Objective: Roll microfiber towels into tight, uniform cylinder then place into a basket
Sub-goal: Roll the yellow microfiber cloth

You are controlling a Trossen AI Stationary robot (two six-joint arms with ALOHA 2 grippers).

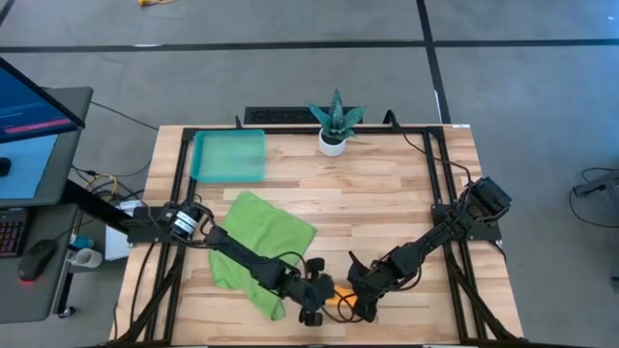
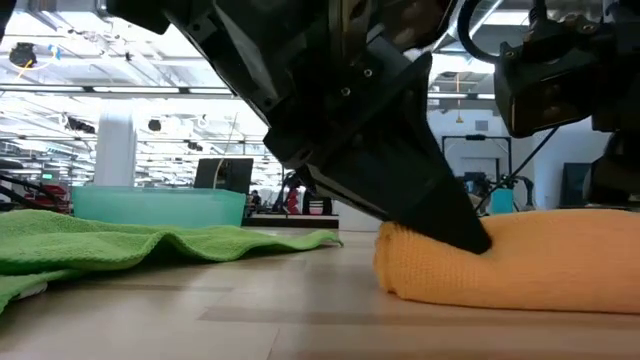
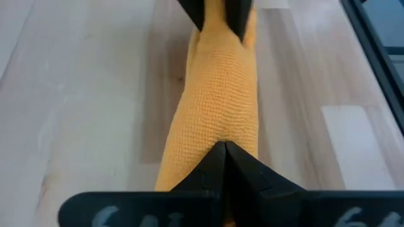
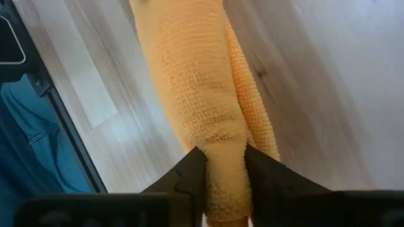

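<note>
The orange towel (image 1: 340, 294) lies rolled into a cylinder near the table's front edge, between my two grippers. My left gripper (image 3: 222, 151) is shut, with its tips on the roll's left end. My right gripper (image 4: 224, 173) is partly open around the roll's right end. The green towel (image 1: 256, 246) lies spread and rumpled on the table to the left, partly under my left arm. The teal basket (image 1: 229, 155) stands at the far left with nothing in it. My left gripper presses its shut fingertips (image 2: 465, 235) down onto the top of the roll near its left end (image 3: 218, 135), slanting down from the left; the cloth dents under them. The roll lies on the table. My right gripper has the roll's right end (image 4: 221, 148) between its two fingers, coming steeply from above. The fingers lie across the roll, and the cloth is narrowed between them. The roll rests on the table.
A small white pot with a spiky green plant (image 1: 335, 124) stands at the far edge, right of the basket. Black frame rails (image 1: 440, 193) run along the table's sides. Bare wood lies in the table's middle and right.
</note>
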